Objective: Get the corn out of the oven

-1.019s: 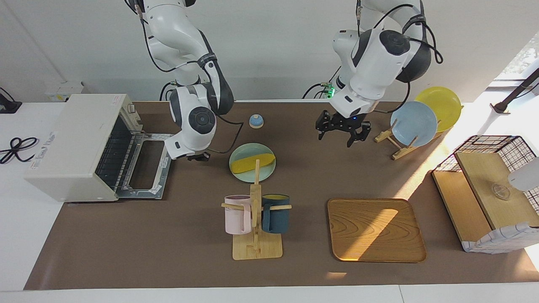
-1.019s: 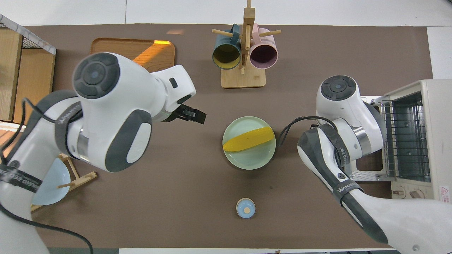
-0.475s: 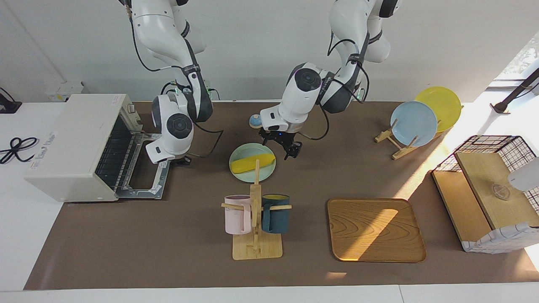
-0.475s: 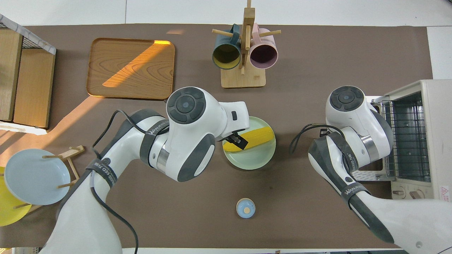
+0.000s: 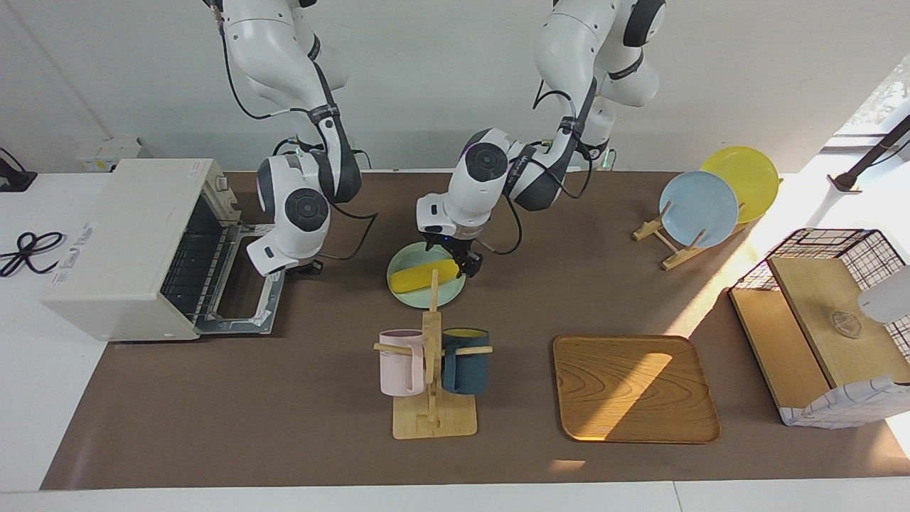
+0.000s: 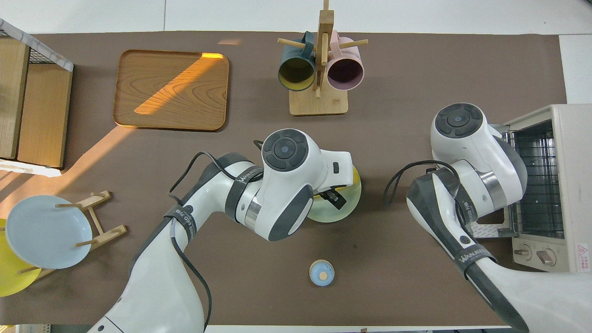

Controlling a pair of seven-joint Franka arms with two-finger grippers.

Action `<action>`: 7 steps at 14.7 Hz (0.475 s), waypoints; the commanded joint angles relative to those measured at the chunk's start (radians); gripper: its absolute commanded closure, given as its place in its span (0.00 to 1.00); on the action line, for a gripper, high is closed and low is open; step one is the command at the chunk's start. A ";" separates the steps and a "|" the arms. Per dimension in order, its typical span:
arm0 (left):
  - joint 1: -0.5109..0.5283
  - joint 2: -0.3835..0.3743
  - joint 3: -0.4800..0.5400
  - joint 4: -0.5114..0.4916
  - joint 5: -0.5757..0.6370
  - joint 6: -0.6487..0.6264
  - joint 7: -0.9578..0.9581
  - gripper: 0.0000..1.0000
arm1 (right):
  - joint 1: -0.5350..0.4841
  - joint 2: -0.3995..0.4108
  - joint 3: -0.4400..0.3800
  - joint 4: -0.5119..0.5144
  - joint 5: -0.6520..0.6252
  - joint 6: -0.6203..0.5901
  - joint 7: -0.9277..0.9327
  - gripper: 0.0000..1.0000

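The yellow corn (image 5: 424,278) lies on a pale green plate (image 5: 416,295) in the middle of the table, outside the oven. The cream-white oven (image 5: 121,242) stands at the right arm's end with its door (image 5: 245,295) dropped open and its rack bare. My left gripper (image 5: 463,260) is open and low over the end of the corn toward the left arm's end of the table. In the overhead view the left arm covers most of the plate (image 6: 344,210). My right gripper (image 5: 307,268) hangs beside the open door, over the table.
A wooden mug rack (image 5: 432,419) with a pink and a dark blue mug stands farther from the robots than the plate. A wooden tray (image 5: 635,387), a plate stand with a blue plate (image 5: 698,208) and a yellow plate (image 5: 746,176), and a wire-and-wood basket (image 5: 832,320) lie toward the left arm's end. A small blue knob (image 6: 321,273) sits nearer the robots.
My left arm swung from beside the plate stand to the green plate and lowered its gripper to the corn. My right arm drew toward the oven door.
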 commanded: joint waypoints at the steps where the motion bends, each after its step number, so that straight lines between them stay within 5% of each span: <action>1: -0.028 0.027 0.013 0.023 -0.024 0.044 0.019 0.00 | -0.063 -0.089 -0.002 0.026 -0.050 -0.065 -0.129 1.00; 7: -0.016 0.064 0.016 0.043 0.035 0.093 0.056 0.00 | -0.166 -0.189 -0.002 0.028 -0.039 -0.113 -0.309 1.00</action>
